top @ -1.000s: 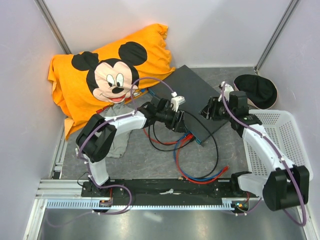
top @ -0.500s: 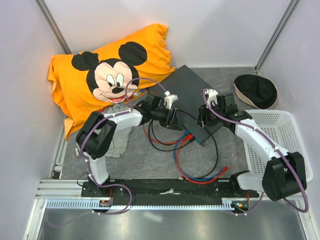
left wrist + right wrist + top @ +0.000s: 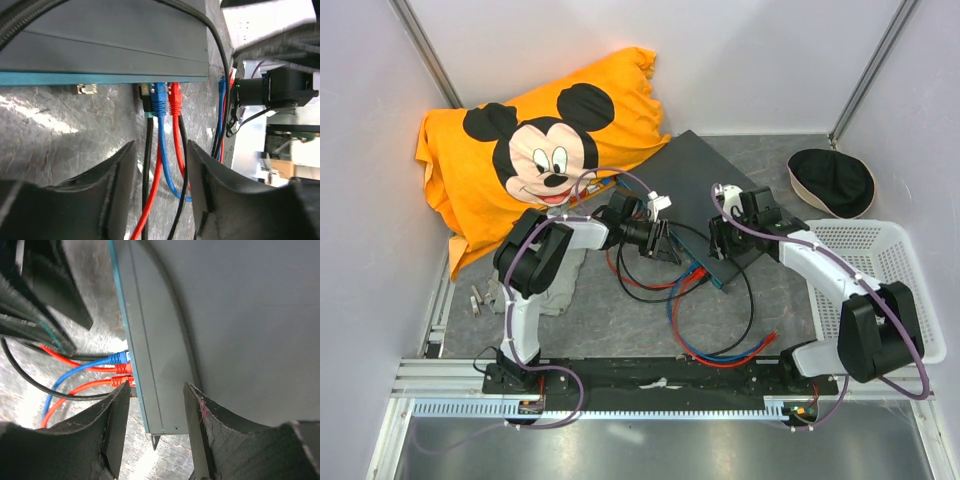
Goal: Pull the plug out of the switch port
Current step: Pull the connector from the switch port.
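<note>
Left gripper (image 3: pixel 160 150) gapes, empty, before three plugs (image 3: pixel 160 96) in the switch (image 3: pixel 110 45); right gripper (image 3: pixel 157 390), likewise spread, straddles its corner toward the near edge of the table (image 3: pixel 620 325).

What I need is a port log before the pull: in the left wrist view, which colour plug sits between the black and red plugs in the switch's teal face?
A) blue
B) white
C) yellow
A: the blue plug sits in the teal face of the switch, between the black plug and the red plug.
</note>
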You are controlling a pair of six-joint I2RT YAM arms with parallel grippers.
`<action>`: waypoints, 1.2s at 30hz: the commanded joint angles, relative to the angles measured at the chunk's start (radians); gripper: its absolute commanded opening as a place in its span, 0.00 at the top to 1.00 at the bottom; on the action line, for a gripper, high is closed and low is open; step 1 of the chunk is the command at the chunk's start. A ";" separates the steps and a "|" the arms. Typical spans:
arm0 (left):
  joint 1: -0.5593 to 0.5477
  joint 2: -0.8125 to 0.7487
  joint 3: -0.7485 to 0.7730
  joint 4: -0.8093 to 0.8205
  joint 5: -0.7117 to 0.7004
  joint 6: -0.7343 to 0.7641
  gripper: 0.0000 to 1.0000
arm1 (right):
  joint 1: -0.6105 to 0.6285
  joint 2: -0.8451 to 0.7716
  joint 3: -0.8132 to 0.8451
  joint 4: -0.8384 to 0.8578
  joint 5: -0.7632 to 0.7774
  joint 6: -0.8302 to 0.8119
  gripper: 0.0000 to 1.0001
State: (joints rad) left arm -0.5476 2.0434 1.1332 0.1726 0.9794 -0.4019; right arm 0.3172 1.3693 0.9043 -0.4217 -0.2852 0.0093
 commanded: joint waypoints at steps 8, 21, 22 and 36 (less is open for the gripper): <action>-0.014 0.077 0.054 0.091 0.111 -0.075 0.62 | 0.100 0.102 0.094 -0.020 0.178 -0.127 0.43; -0.046 0.124 0.059 0.073 0.169 -0.055 0.66 | 0.118 0.146 0.074 -0.014 0.150 -0.117 0.41; -0.049 0.126 0.059 0.065 0.176 -0.051 0.66 | 0.118 0.145 0.071 -0.011 0.150 -0.114 0.41; -0.072 0.172 0.080 0.090 0.189 -0.084 0.85 | 0.164 0.119 0.036 -0.019 0.219 -0.176 0.38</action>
State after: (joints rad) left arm -0.6102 2.1948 1.1831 0.2405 1.1240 -0.4629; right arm 0.4458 1.5139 0.9558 -0.4210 -0.1093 -0.1238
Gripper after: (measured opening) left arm 0.187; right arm 0.622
